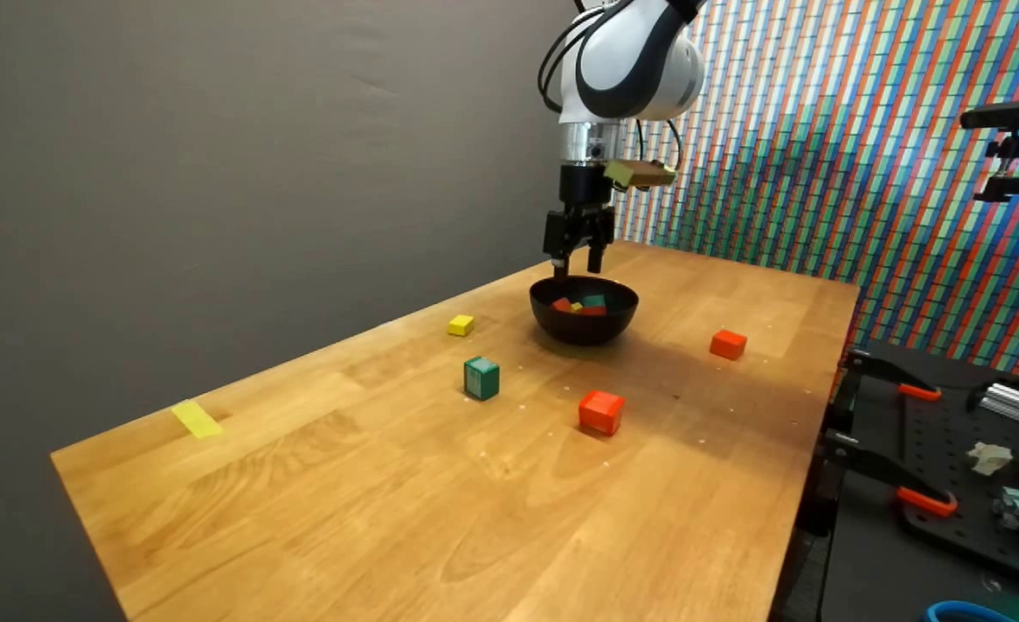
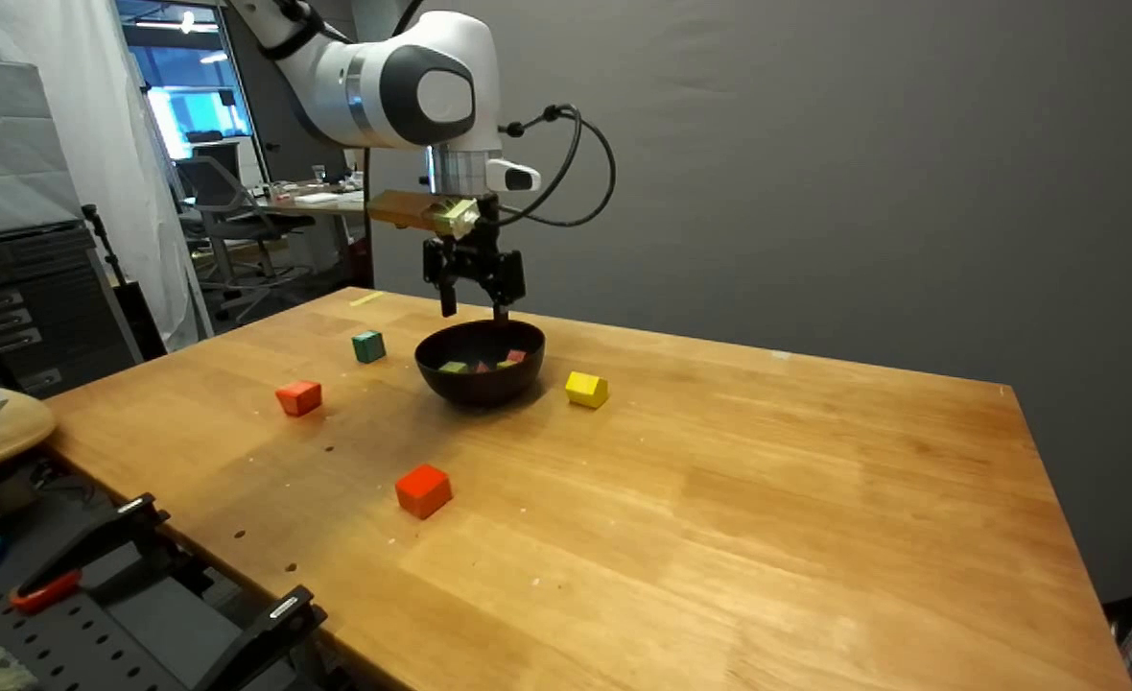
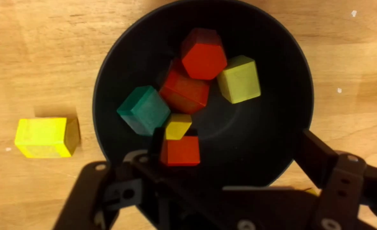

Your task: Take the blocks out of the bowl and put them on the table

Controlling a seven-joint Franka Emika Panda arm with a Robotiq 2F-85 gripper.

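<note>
At the wrist view's centre, the black bowl holds three red blocks, a green block, a pale yellow block and a smaller yellow block. The jaws stand wide apart above it, in the frame's lower part. On the worktop, in an exterior view, a loose red block sits below and right of centre, a loose green block just below centre, a loose yellow block left of the bowl and another red block right of it.
</note>
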